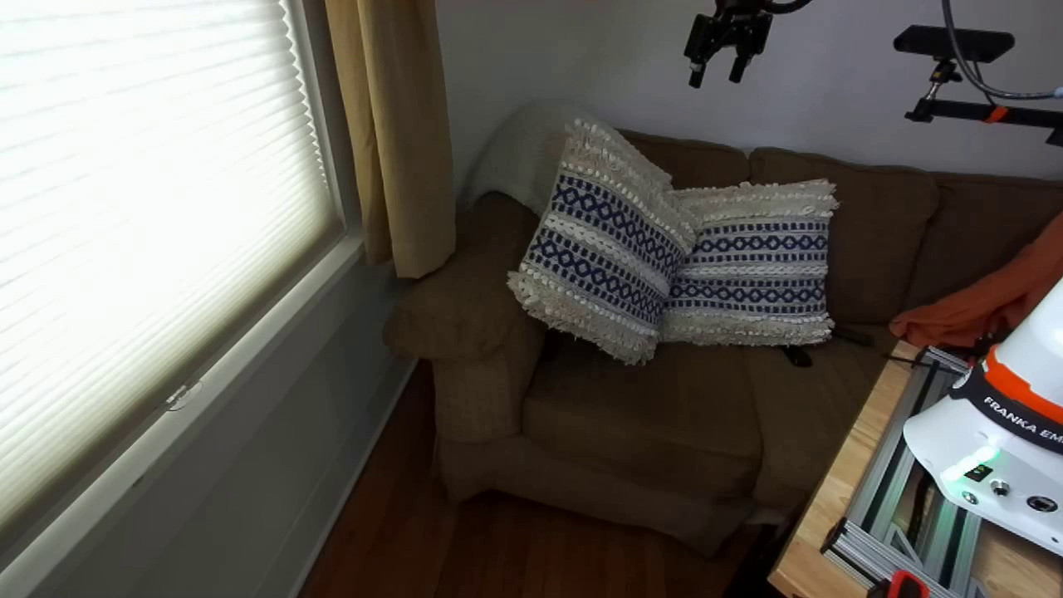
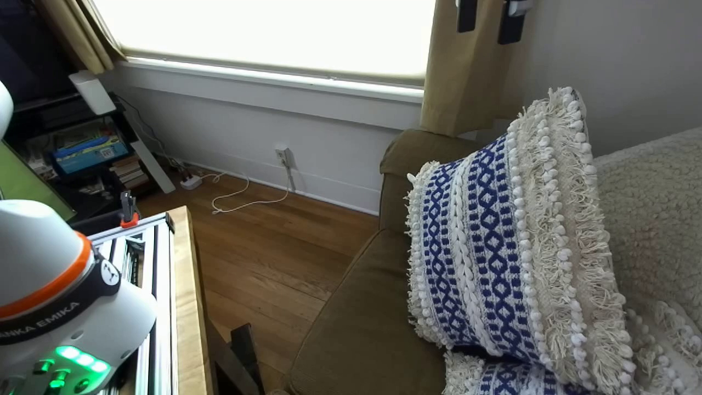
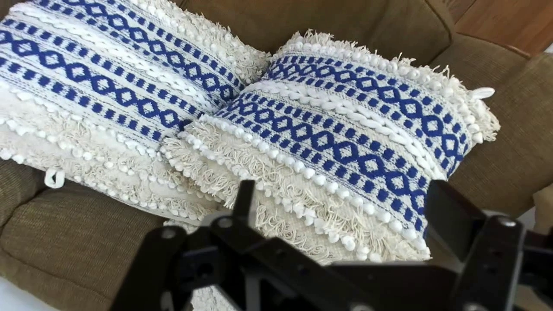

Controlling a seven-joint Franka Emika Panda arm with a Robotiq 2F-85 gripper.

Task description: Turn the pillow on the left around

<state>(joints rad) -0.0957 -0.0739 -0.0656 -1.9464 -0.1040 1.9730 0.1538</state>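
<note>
Fringed throw pillow (image 1: 610, 249), the left of two in an exterior view, leans tilted in the corner of a brown sofa (image 1: 872, 241), its navy-and-white banded face turned outward. Its lower left corner shows in front of the rolled armrest (image 1: 448, 320); whether the two touch I cannot tell. Its right edge overlaps and touches a second throw pillow (image 1: 751, 266), which sits more level beside it and shows similar navy-and-white bands. Above the pillows hangs the gripper (image 1: 716, 77), its black fingers (image 3: 451, 216) spread wide and free; in both exterior views they are clear of the fabric, and in the wrist view the tilted pillow shows beyond the gap between them.

A cream fleecy blanket (image 2: 652, 214) covers the sofa behind the pillow. On the seat (image 1: 648, 407), just below the second throw pillow, lies a small dark object (image 1: 797, 355), too indistinct to name, and an orange cloth (image 1: 972, 307) drapes farther right. Beside the armrest hangs a tan curtain (image 1: 411, 141), next to a window shade (image 1: 149, 232) that is lowered and bright with light. In the foreground, a wooden table (image 2: 191, 307) bears aluminium rails (image 1: 880, 457) and the white robot base (image 1: 963, 432), its lights (image 2: 83, 359) glowing green. Across the wooden floor (image 2: 274, 269), a white cable (image 2: 255, 203) lies in loops, one end rising to a low outlet (image 2: 282, 155)
</note>
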